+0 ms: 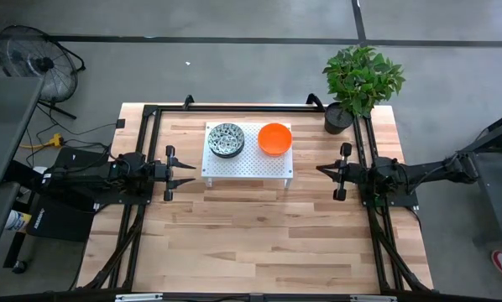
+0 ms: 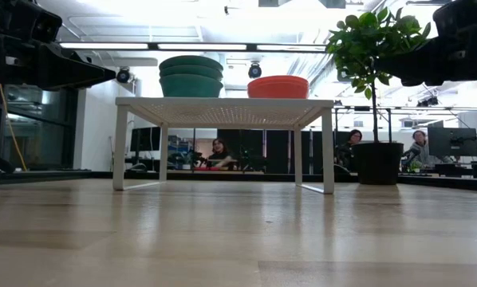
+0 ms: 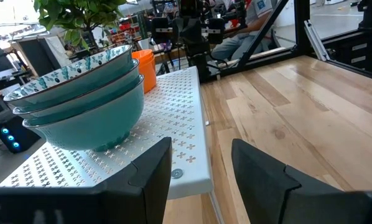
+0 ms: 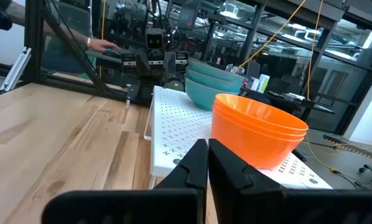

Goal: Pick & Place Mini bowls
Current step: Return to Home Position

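The mini bowls stand in two nested stacks on a white perforated stand (image 1: 247, 164). The speckled green-and-white stack (image 1: 226, 139) (image 2: 191, 76) (image 3: 80, 99) is on its left half. The plain orange stack (image 1: 274, 138) (image 2: 277, 86) (image 4: 257, 130) is on its right half. Each stack rests by the foot of its lowest bowl on the stand's top. My left gripper (image 1: 188, 174) (image 3: 201, 168) hovers open at the stand's left end, a little above its top. My right gripper (image 1: 321, 169) (image 4: 208, 165) hovers shut off the stand's right end, pointing at the orange stack.
A black pot with a leafy plant (image 1: 338, 117) (image 2: 378, 163) stands at the table's far right corner, behind my right arm. A black frame (image 1: 234, 107) runs along the far edge and both sides. Bare wooden tabletop (image 1: 251, 235) stretches in front of the stand. People sit beyond the table.
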